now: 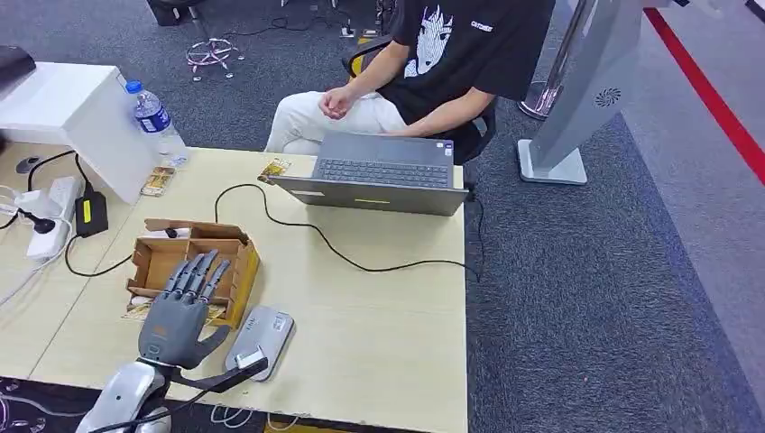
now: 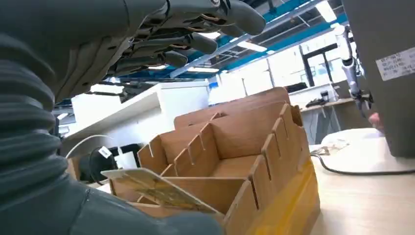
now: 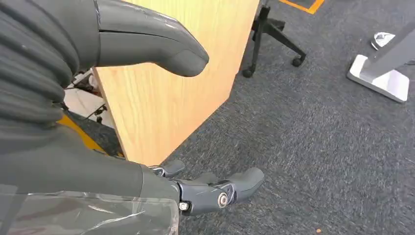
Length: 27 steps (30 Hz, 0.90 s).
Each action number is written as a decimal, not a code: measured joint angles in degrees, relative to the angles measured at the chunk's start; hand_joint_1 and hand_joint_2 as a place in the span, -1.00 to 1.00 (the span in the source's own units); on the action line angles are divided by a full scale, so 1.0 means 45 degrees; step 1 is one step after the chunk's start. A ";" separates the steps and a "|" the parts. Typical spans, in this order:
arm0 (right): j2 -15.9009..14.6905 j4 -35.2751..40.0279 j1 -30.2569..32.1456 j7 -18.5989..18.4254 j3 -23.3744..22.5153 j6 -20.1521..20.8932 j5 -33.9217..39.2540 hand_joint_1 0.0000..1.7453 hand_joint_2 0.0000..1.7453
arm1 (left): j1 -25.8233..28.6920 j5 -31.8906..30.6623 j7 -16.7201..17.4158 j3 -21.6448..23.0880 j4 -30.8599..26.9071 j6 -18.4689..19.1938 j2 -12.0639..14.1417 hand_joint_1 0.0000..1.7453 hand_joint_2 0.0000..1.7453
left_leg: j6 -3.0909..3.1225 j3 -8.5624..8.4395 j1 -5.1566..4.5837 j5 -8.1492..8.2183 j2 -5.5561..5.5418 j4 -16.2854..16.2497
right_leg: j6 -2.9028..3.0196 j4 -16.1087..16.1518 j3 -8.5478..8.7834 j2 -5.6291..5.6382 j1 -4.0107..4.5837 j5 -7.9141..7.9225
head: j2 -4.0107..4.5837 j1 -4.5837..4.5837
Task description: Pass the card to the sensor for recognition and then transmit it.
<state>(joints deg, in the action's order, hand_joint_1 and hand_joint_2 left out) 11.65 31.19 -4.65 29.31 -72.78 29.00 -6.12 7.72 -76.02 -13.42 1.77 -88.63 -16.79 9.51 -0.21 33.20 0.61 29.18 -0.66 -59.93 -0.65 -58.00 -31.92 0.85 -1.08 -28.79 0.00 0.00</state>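
My left hand hovers flat over the near end of a brown cardboard divider box, its fingers stretched out and holding nothing. A yellowish card lies at the box's near edge, just below those fingers and above the thumb; I cannot tell whether the thumb touches it. The same card peeks out beside the hand. A grey card sensor lies on the table right of the hand. My right hand hangs beside the table over the carpet, thumb apart from the fingers, with nothing in it.
A laptop stands at the table's far edge with a seated person behind it. A black cable crosses the tabletop. A loose card, a water bottle and a power strip lie at the far left.
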 joint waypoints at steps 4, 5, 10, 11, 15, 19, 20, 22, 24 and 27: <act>0.0000 0.0000 0.0003 0.0019 0.0000 0.0010 -0.0019 -1.00 1.00 | 0.0098 0.0005 -0.0049 -0.0257 0.0024 0.0053 -0.0010 -1.00 1.00 | 0.0000 0.0000 0.0000 0.0000 0.0000 0.0000 | 0.0000 0.0001 -0.0001 0.0000 0.0000 0.0000 | 0.0000 0.0000; 0.0000 0.0000 0.0002 0.0024 0.0000 0.0010 -0.0019 -1.00 1.00 | 0.0112 0.0024 -0.0053 -0.0355 0.0024 0.0058 -0.0010 -1.00 1.00 | 0.0000 0.0000 0.0000 0.0000 0.0000 0.0000 | 0.0000 0.0001 -0.0001 0.0000 0.0000 0.0000 | 0.0000 0.0000; 0.0000 0.0000 0.0004 0.0029 0.0000 0.0005 -0.0005 -1.00 1.00 | 0.0143 0.0034 -0.0053 -0.0675 0.0019 0.0058 -0.0019 -1.00 1.00 | 0.0000 -0.0001 0.0001 0.0000 0.0000 0.0000 | 0.0000 0.0000 -0.0002 0.0000 0.0002 0.0000 | 0.0000 0.0000; 0.0000 0.0000 0.0004 0.0029 0.0000 0.0005 0.0010 -1.00 1.00 | 0.0154 0.0034 -0.0053 -0.0724 0.0019 0.0092 -0.0019 -1.00 1.00 | 0.0000 -0.0001 0.0001 0.0000 0.0000 0.0000 | 0.0000 0.0000 -0.0001 0.0000 0.0002 0.0000 | 0.0000 0.0000; 0.0000 -0.0005 0.0006 0.0039 -0.0005 0.0005 0.0044 -1.00 1.00 | 0.0293 0.0000 -0.0092 -0.1005 0.0019 0.0272 -0.0058 -1.00 1.00 | 0.0000 -0.0001 0.0001 0.0000 0.0001 0.0000 | 0.0000 -0.0001 -0.0002 0.0001 0.0002 0.0000 | 0.0000 0.0000; 0.0000 -0.0005 0.0004 0.0049 -0.0010 0.0010 0.0044 -1.00 1.00 | 0.0412 -0.0010 -0.0136 -0.1258 0.0010 0.0393 -0.0102 -1.00 1.00 | 0.0000 0.0000 0.0001 0.0000 0.0001 0.0000 | 0.0000 0.0000 -0.0002 0.0001 0.0001 -0.0001 | 0.0000 0.0000; 0.0000 -0.0005 0.0005 0.0049 -0.0010 0.0010 0.0044 -1.00 1.00 | 0.0431 -0.0019 -0.0160 -0.1316 0.0010 0.0422 -0.0102 -0.98 1.00 | 0.0000 0.0000 0.0001 0.0000 0.0000 0.0000 | 0.0000 0.0000 -0.0002 0.0001 0.0001 -0.0001 | 0.0000 0.0000; 0.0000 -0.0005 0.0003 0.0058 -0.0010 0.0010 0.0044 -1.00 1.00 | 0.0443 -0.0019 -0.0263 -0.1384 0.0010 0.0554 -0.0102 0.96 1.00 | 0.0000 0.0000 0.0000 0.0000 -0.0001 0.0000 | 0.0000 0.0001 -0.0001 -0.0002 0.0001 -0.0001 | 0.0000 0.0005; -0.0005 -0.0015 0.0000 0.0063 -0.0010 0.0015 0.0034 -1.00 1.00 | 0.0465 -0.0019 -0.0360 -0.1418 0.0010 0.0699 -0.0102 1.00 1.00 | 0.0000 0.0000 0.0000 0.0000 0.0000 0.0000 | 0.0000 0.0001 -0.0001 -0.0001 0.0001 0.0000 | 0.0000 0.0000; -0.0009 -0.0029 -0.0001 0.0073 -0.0010 0.0010 0.0019 -1.00 1.00 | 0.0483 -0.0019 -0.0374 -0.1442 0.0024 0.0724 -0.0092 1.00 1.00 | 0.0000 0.0000 0.0001 0.0000 0.0000 0.0000 | 0.0000 0.0000 -0.0001 -0.0001 0.0001 0.0000 | 0.0000 0.0000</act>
<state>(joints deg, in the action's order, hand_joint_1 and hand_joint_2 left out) 11.61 31.06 -4.66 29.64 -72.83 29.05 -6.03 9.89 -76.11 -15.10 -4.72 -88.52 -13.53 9.09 -0.21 33.20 0.61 29.18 -0.66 -59.93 -0.65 -58.00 -31.93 0.84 -1.07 -28.79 0.00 0.00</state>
